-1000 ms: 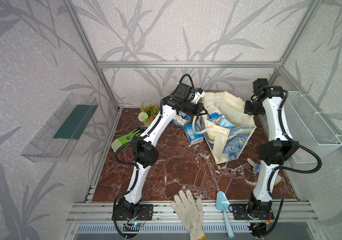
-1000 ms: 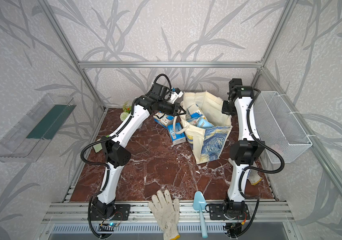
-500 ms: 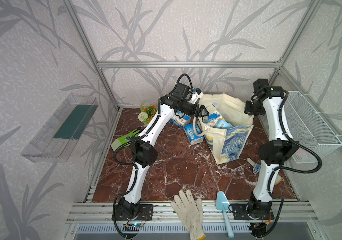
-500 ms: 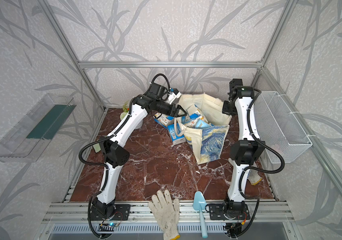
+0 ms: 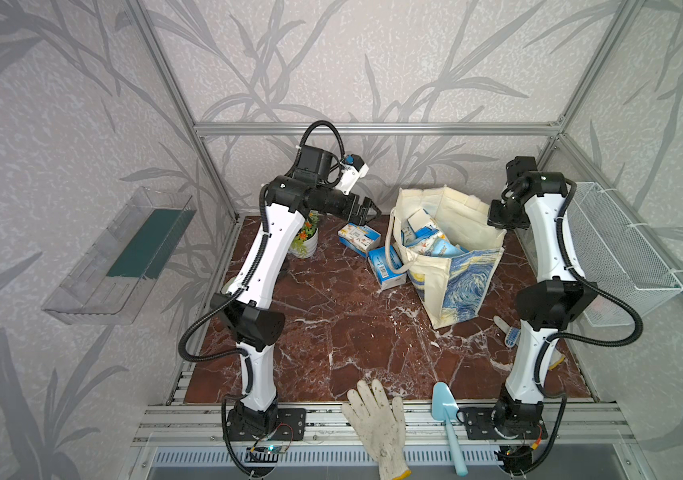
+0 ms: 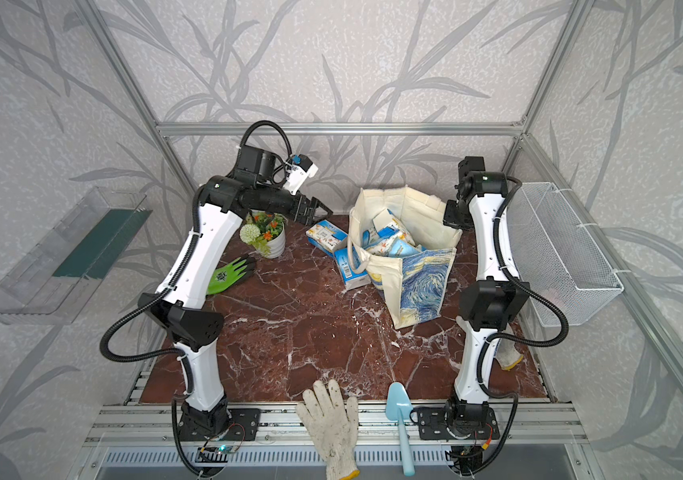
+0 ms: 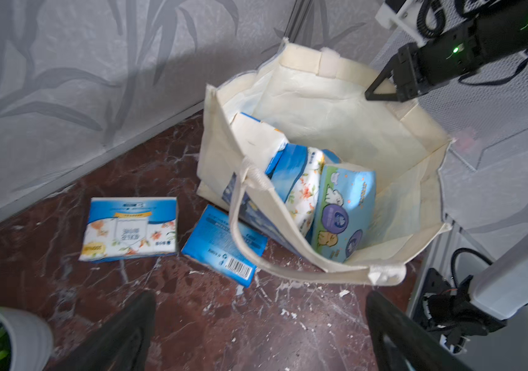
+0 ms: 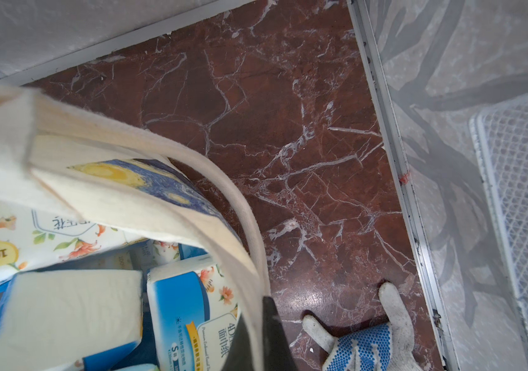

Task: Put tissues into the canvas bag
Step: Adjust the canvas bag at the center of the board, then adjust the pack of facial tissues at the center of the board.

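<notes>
your marble table [image 5: 331, 332] is sitting inside leaf wallpaper [image 5: 373, 62]. the bag [image 5: 460, 282] is standing at its back, tissues [image 5: 423, 239] inside and beside. left gripper [image 5: 367, 214] is gaping; right gripper [image 5: 497, 219] is pinching the bag.

The left arm [image 5: 267, 253] and right arm [image 5: 546, 245] wear glossy white shells dotted with small dark screw holes, between matte black joint housings; a black corrugated cable [image 5: 213, 357] loops off each elbow, toward nine o'clock and three o'clock; the left gripper [image 5: 373, 211] has black triangular fingers; green lights [image 7: 455, 49] glow on the right wrist.
</notes>
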You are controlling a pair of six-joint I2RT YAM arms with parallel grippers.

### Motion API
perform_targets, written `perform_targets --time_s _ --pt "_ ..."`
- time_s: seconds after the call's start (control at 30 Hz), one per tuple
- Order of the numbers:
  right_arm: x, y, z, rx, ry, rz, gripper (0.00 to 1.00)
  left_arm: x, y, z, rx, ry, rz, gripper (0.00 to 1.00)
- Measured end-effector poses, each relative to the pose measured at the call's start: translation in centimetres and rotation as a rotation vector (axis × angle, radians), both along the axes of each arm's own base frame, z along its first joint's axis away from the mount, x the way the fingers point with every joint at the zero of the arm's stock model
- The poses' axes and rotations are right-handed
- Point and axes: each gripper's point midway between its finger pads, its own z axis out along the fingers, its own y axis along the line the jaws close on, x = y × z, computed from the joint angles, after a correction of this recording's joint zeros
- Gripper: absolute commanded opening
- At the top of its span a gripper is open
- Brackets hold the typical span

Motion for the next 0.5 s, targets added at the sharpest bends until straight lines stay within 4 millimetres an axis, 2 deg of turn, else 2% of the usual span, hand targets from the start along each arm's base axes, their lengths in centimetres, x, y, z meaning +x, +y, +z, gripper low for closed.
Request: perform_targets --time_s 0.07,0.2,0.27,0.37,0.43,0.5 --pt "0.0 0.0 0.0 0.0 -0.002 0.0 0.03 -0.8 0.9 -3.0 0.069 0.038 -0.01 0.99" --pt "0.2 0.0 -0.1 0.001 -0.001 -0.001 0.03 -1.9 1.9 -11.8 0.194 0.195 -0.023 0.99" --pt "0.4 0.0 -0.2 0.001 0.001 -0.002 0.03 -1.8 2.0 -15.0 0.23 0.273 -0.007 0.99" --pt "0.5 -0.1 -0.4 0.002 0.003 -0.005 0.03 -0.1 1.9 -17.4 0.25 0.323 0.049 0.99" --pt "0.5 -0.1 -0.4 0.008 0.003 -0.005 0.03 1.7 1.8 -17.7 0.256 0.324 0.103 0.99" --pt "0.5 -0.1 -0.4 0.009 0.003 -0.005 0.03 4.1 1.5 -17.2 0.25 0.293 0.153 0.99"
